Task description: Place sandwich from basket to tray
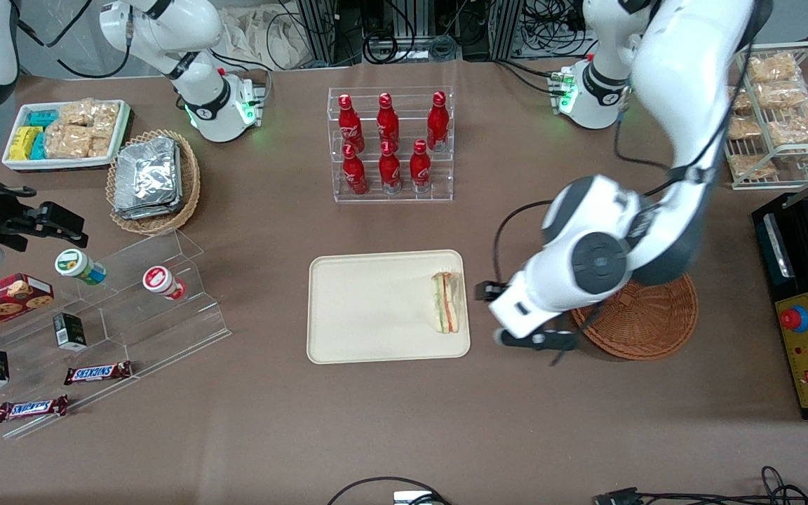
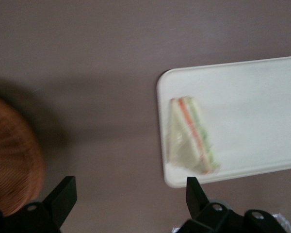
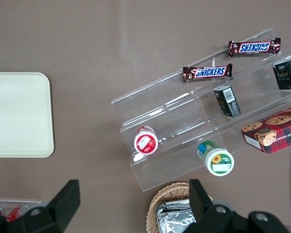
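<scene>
The sandwich (image 1: 446,301), a pale wedge with orange-red and green stripes, lies flat on the cream tray (image 1: 369,308), by the tray's rim toward the working arm's end. The round orange-brown wicker basket (image 1: 646,322) stands beside the tray, partly hidden under the arm, and nothing shows in its visible part. My left gripper (image 1: 527,330) hangs over bare table between tray and basket, open and empty. In the left wrist view the gripper (image 2: 130,189) has its jaws wide apart, with the sandwich (image 2: 191,136) on the tray (image 2: 252,97) and the basket (image 2: 12,160) to either side.
A clear rack of red bottles (image 1: 390,144) stands farther from the front camera than the tray. A stepped acrylic shelf (image 1: 130,294) with snacks, a foil-packet basket (image 1: 151,179) and a white bin (image 1: 64,133) lie toward the parked arm's end. A wire rack (image 1: 779,112) and black machine (image 1: 807,301) flank the basket.
</scene>
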